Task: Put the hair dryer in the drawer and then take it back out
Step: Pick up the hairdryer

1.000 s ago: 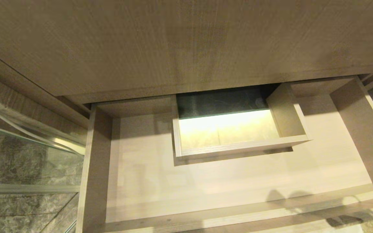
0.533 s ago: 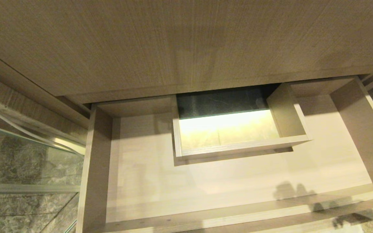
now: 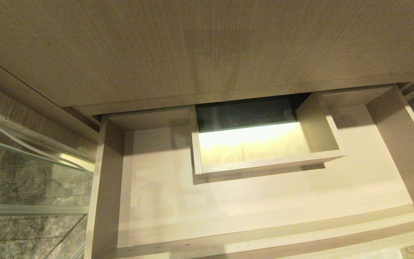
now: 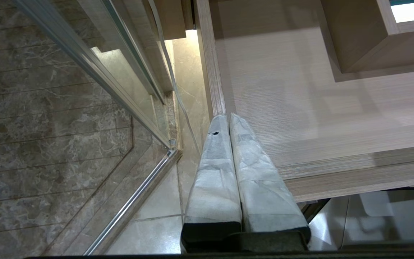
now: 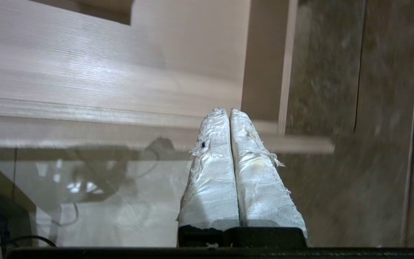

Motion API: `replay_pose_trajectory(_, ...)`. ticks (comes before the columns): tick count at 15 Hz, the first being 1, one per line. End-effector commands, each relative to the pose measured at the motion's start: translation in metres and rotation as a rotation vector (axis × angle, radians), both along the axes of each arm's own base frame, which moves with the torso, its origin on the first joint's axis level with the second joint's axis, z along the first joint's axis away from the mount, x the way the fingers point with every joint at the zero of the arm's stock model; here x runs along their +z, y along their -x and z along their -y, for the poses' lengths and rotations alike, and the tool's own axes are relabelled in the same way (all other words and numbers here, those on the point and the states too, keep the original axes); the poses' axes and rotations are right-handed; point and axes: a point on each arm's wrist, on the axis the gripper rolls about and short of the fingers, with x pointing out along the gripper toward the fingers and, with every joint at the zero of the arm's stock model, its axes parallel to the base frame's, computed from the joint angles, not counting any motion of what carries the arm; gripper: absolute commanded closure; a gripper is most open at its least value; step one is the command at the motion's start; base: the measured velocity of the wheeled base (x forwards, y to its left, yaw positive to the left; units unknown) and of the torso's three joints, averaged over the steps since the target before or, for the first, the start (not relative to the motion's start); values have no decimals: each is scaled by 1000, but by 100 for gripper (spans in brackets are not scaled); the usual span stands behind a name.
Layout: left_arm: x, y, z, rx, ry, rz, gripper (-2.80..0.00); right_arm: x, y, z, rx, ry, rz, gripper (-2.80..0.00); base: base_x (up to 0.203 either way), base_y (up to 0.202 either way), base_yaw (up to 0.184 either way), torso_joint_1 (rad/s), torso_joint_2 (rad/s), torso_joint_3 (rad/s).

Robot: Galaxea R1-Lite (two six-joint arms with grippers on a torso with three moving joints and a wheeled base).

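Drawer point(image 3: 228, 201) open beside glass panel point(image 3: 31, 172), boxed cutout point(image 3: 264, 163) inside.

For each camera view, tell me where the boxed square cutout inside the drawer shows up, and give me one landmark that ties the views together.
Head view: the boxed cutout sits at picture centre, at the back of the open drawer.
Left wrist view: its corner shows at the top right.
Right wrist view: only a dark edge at the top, probably the cutout; I cannot be sure.
Shared landmark: the drawer's pale wood-grain floor.
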Motion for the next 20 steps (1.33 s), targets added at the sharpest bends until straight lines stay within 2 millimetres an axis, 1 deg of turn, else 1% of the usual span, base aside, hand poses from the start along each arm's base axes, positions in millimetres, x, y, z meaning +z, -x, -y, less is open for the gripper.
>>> replay_pose_trajectory(1,0,0,0,1,1,0,0,-46,23,4,-34,-87,124,0,0,0,0,0,0,0)
replay_pose_trajectory(2,0,0,0,1,1,0,0,-53,27,4,-16,-120,171,0,0,0,0,0,0,0)
replay_pose_trajectory(3,0,0,0,-1,1,-1,0,-58,31,2,60,-156,216,0,0,0,0,0,0,0)
replay_pose_trajectory(4,0,0,0,1,1,0,0,-62,32,0,174,-207,241,0,0,0,0,0,0,0)
replay_pose_trajectory(5,0,0,0,1,1,0,0,-65,31,-1,214,-260,249,0,0,0,0,0,0,0)
replay_pose_trajectory(9,0,0,0,1,1,0,0,-68,29,-4,349,-271,251,0,0,0,0,0,0,0)
replay_pose_trajectory(12,0,0,0,0,1,0,0,-66,29,-4,356,-344,283,0,0,0,0,0,0,0)
replay_pose_trajectory(14,0,0,0,-1,1,0,0,-70,27,-5,371,-319,264,0,0,0,0,0,0,0)
replay_pose_trajectory(16,0,0,0,1,1,0,0,-69,26,-5,387,-288,306,0,0,0,0,0,0,0)
replay_pose_trajectory(17,0,0,0,-1,1,0,0,-68,26,-6,396,-305,341,0,0,0,0,0,0,0)
replay_pose_trajectory(18,0,0,0,1,1,0,0,-69,25,-6,403,-391,352,0,0,0,0,0,0,0)
replay_pose_trajectory(19,0,0,0,0,1,0,0,-73,24,-6,405,-441,314,0,0,0,0,0,0,0)
replay_pose_trajectory(20,0,0,0,1,1,0,0,-79,24,-6,399,-441,260,0,0,0,0,0,0,0)
